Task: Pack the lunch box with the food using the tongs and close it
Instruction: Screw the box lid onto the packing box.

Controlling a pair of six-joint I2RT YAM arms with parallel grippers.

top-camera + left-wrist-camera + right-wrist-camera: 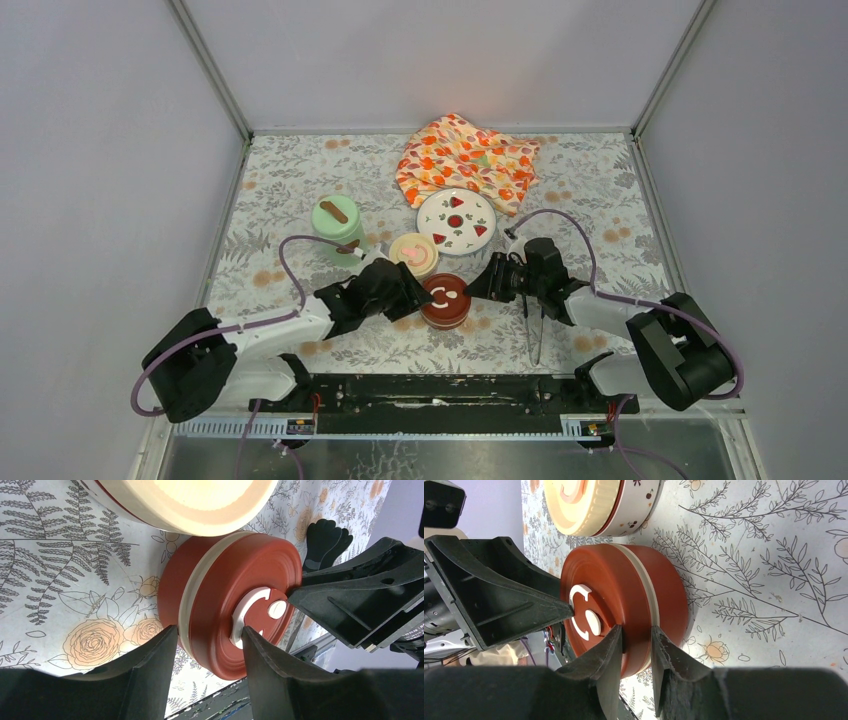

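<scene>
Near the front middle of the table (300,190), I see the red pot (445,300) standing upright with its red lid (240,570) on, and both arms reach in to it from opposite sides. My left gripper (207,635) has its jaws about half apart, straddling the lid's edge: one finger lies against the pale band under the lid and the other rests on top beside the white knob (593,621). Whether those fingers press or only touch, I cannot tell. My right gripper (636,632) has its jaws narrow and pinched on the same lid's rim from the right side, one finger on the top face and one on the pot's wall. Just behind the red pot stands the cream pot (414,252), lid on, touching the plate (425,228) to its right. Further back and left stands the green pot (337,225), also lidded. A flowered cloth (467,162) lies crumpled behind the plate. Neither gripper has hold of the tongs (534,330), which lie flat on the table beneath the right arm, pointing toward the near edge.
</scene>
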